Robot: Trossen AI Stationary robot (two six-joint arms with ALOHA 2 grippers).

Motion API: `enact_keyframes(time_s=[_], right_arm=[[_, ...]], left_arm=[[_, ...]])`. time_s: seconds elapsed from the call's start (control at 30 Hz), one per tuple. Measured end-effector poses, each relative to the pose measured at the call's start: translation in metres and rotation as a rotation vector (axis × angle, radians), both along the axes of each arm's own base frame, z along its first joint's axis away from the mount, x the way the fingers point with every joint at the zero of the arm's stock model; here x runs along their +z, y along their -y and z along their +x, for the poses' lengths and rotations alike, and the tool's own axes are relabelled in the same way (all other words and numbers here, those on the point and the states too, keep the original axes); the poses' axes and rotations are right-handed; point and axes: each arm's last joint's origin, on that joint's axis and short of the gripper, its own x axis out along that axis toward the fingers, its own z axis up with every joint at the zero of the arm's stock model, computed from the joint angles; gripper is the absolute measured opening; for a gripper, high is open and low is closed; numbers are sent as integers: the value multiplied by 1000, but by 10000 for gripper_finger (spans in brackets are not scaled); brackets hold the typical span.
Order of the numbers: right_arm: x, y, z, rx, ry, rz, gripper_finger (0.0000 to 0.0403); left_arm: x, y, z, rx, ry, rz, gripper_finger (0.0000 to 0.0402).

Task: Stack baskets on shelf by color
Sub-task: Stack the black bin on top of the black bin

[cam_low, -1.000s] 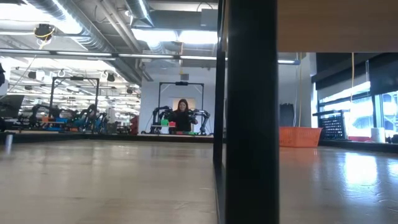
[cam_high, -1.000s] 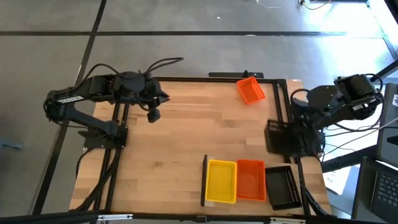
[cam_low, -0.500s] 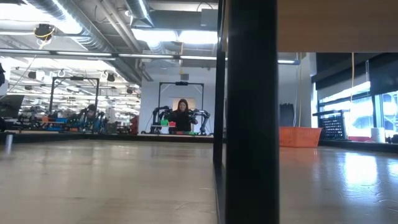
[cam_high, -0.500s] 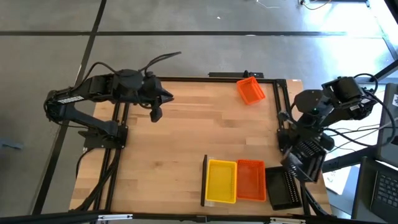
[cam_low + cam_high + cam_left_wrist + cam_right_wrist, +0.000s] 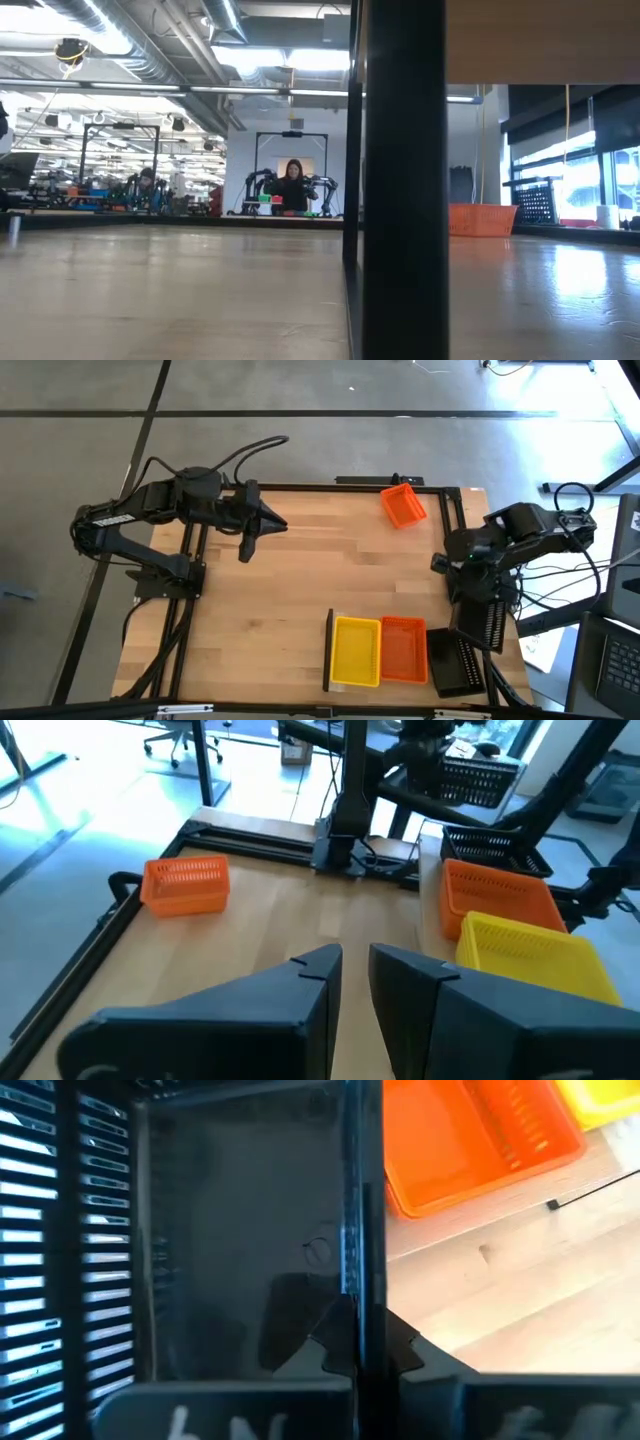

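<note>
— Where is the right gripper (image 5: 470, 595)?

— At the right edge of the high view, above the black stack (image 5: 455, 665). Its fingers are clamped tight on the wall of a black basket (image 5: 487, 622), which hangs tilted just over that stack.

— And the shelf (image 5: 345, 686)?

— Lower middle of the frame; a yellow basket (image 5: 356, 651) and an orange basket (image 5: 404, 649) sit side by side on it (touching). A loose orange basket (image 5: 403, 506) lies at the table's upper edge.

— The left gripper (image 5: 247, 548)?

— Upper left, over bare wood, fingers slightly apart, holding nothing.
</note>
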Motion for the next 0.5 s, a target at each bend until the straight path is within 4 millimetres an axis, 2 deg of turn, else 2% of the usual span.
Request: enact_keyframes(time_s=[0.27,0.5], right_arm=[[-2,-3,1,117,46,28,0],[-5,-15,10,226,75,13,0]], left_arm=[[1,-1,0,16,7,8,47],[1,-1,0,26,9,9,47]])
